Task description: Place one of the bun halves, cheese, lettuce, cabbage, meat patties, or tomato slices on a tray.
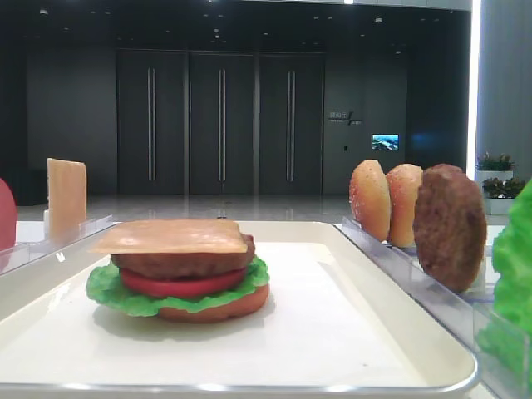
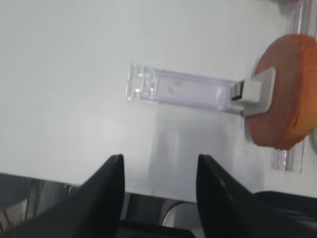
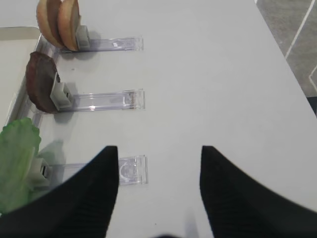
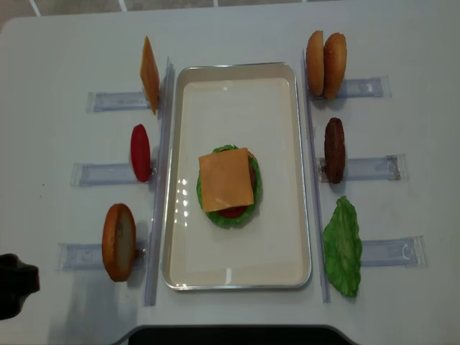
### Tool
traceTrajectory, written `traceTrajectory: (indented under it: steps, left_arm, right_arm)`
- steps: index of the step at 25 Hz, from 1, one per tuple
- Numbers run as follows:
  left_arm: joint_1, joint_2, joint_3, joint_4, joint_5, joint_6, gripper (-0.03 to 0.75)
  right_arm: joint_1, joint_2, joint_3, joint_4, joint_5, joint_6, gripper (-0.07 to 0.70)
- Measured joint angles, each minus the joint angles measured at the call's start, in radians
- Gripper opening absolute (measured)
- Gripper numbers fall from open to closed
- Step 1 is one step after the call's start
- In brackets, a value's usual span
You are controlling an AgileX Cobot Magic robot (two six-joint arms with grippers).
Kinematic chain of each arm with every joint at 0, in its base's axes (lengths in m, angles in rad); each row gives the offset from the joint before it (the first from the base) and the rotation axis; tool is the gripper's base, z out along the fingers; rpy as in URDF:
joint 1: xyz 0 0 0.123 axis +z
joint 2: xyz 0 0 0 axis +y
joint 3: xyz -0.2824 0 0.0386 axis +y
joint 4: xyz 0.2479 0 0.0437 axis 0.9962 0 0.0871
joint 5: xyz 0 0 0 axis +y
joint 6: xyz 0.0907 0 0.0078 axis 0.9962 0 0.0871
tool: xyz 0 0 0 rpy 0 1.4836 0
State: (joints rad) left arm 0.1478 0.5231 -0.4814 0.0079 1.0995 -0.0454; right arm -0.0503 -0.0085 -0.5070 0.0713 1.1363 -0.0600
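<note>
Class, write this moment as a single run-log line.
tray: bun, lettuce, tomato, patty stacked | cheese: on top | left pincer: open, empty | right pincer: open, empty

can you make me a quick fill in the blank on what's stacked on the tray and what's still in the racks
1. The top layer of the stack on the tray is a slice of ____.
2. In the stack, the green lettuce lies directly above the bottom ____.
3. The number of bun halves standing side by side in the far right rack is ____.
4. The red tomato slice standing in a rack is on the ____ side of the tray in the overhead view.

Missing words: cheese; bun; two; left
</note>
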Motion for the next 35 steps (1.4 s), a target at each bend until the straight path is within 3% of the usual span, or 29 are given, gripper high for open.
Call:
traceTrajectory:
  steps: [7,22,27,35]
  left_arm:
    - [-0.109,-0.188,0.004,0.004,-0.004,0.011,0.359]
    - [-0.115,-0.531,0.006,-0.029,0.01,0.09,0.356]
    - [-0.115,-0.538,0.006,-0.029,0.011,0.09,0.34]
    - [-0.115,-0.538,0.008,-0.029,0.011,0.09,0.25]
  right_arm:
    - [0.0,0.0,0.0,0.0,0.0,0.0,0.358]
    - [0.0,0.0,0.0,0.0,0.0,0.0,0.358]
    - [0.0,0.0,0.0,0.001,0.0,0.0,0.358]
    - [0.0,0.0,0.0,0.001,0.0,0.0,0.358]
